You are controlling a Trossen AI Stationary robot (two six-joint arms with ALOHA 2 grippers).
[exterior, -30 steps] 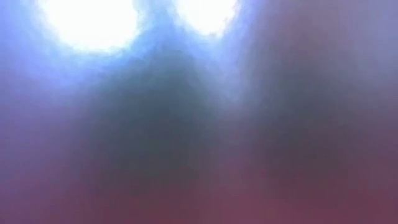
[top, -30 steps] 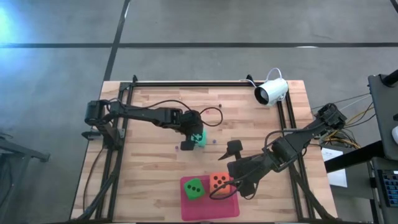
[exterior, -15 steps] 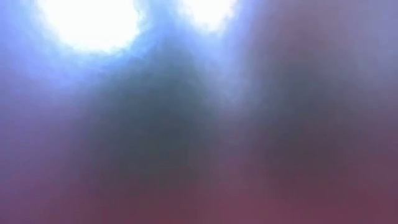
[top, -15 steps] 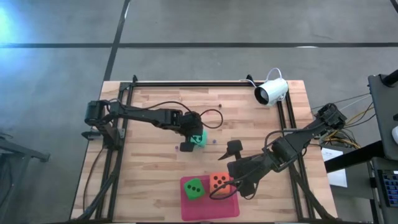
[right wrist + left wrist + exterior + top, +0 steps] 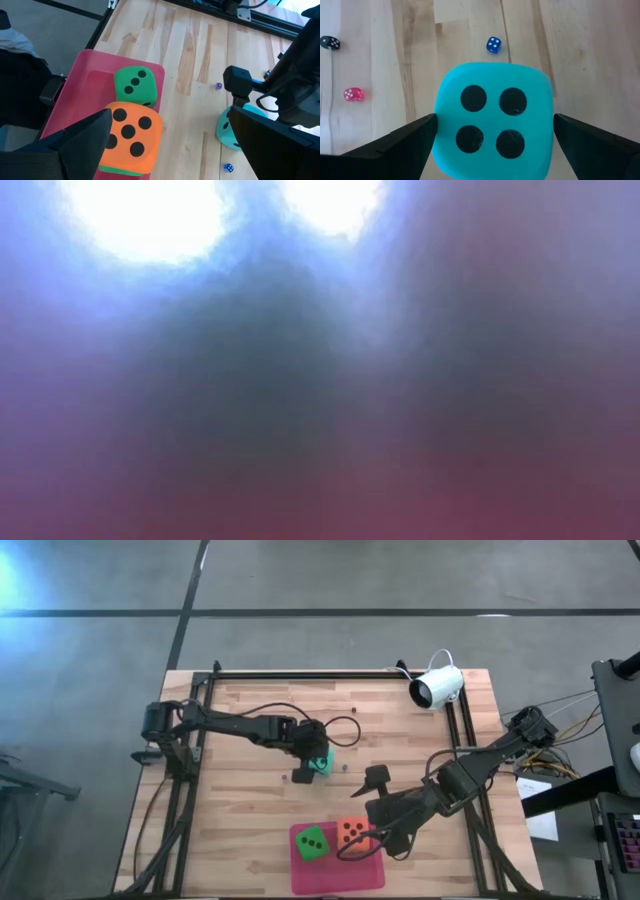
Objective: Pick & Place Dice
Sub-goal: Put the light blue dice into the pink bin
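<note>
High view: my left end effector (image 5: pixel 318 762) sits over the teal die (image 5: pixel 320 763) mid-surface; green die (image 5: pixel 312 844) and orange die (image 5: pixel 351 832) are on the pink mat (image 5: pixel 337 874). Left wrist: jaws wide, straddling teal, no contact; off-centre closing could twist it out. Right wrist: right end effector (image 5: pixel 165 145) open above orange, may nudge it.

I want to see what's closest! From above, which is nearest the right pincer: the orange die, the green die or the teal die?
1. Orange die: on the pink mat, right at the right pincer.
2. Green die: on the mat, just beyond the orange one.
3. Teal die: mid-table, at the left pincer.
</note>
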